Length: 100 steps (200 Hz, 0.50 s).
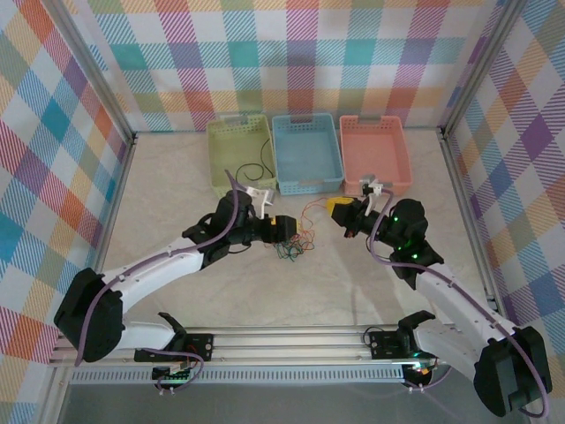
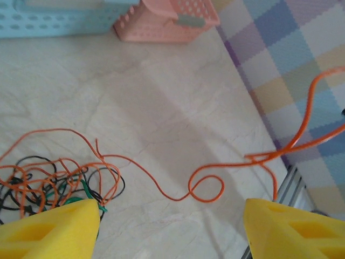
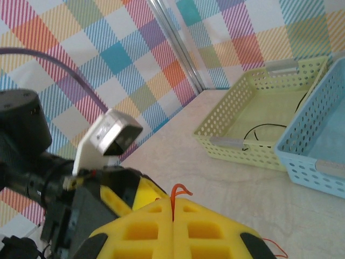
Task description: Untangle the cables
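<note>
- Cables (image 1: pixel 291 247): thin orange, green, black tangle on the bench (image 1: pixel 265 291) between my pincers.
- Right pincer (image 3: pixel 173 208) clamped on orange cable (image 2: pixel 303 127); left pincer (image 2: pixel 172 226) spread, holding nothing.
- Green basket (image 1: pixel 238 125) holds one black cable (image 3: pixel 264 125).

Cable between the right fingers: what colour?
The cable is orange; right wrist view shows it best.

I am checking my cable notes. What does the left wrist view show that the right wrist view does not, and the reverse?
Left wrist, not right wrist: the tangle of orange, black and green cables, the pink basket, the open left fingers. Right wrist, not left wrist: the green basket with a black cable inside, the right fingers shut on an orange cable. Both: the blue basket, the table.
</note>
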### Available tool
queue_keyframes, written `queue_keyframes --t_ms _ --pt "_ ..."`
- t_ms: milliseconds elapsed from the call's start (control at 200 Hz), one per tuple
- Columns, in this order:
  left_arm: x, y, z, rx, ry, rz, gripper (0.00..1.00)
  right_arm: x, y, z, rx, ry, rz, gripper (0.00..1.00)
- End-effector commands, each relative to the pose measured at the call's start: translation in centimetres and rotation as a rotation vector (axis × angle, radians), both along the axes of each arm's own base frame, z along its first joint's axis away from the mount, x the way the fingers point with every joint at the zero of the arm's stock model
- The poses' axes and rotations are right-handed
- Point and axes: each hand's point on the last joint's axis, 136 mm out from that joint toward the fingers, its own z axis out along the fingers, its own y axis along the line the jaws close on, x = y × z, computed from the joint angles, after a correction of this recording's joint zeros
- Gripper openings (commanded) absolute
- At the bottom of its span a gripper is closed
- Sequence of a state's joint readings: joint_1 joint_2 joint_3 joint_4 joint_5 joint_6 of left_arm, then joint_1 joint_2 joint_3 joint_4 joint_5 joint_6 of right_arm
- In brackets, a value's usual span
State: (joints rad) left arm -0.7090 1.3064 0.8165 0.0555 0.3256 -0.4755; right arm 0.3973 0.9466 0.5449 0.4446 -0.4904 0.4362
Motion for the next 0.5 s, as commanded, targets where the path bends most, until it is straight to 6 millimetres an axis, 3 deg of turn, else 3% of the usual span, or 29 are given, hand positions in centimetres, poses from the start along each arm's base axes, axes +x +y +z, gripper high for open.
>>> queue_keyframes --t_ms 0,285,495 --pt "-0.4 -1.6 2.1 -0.010 -0.097 -0.072 0.71 0.7 -0.3 2.9 0.062 0.012 -0.049 0.00" --pt "-0.2 -4.0 2.9 -0.037 -0.144 -0.145 0.75 2.1 -2.3 3.8 0.163 0.160 -0.206 0.00" --pt "0.5 -6.1 0.4 0.067 -0.129 -0.166 0.76 2.3 -2.9 4.6 0.211 0.204 -0.243 0.00"
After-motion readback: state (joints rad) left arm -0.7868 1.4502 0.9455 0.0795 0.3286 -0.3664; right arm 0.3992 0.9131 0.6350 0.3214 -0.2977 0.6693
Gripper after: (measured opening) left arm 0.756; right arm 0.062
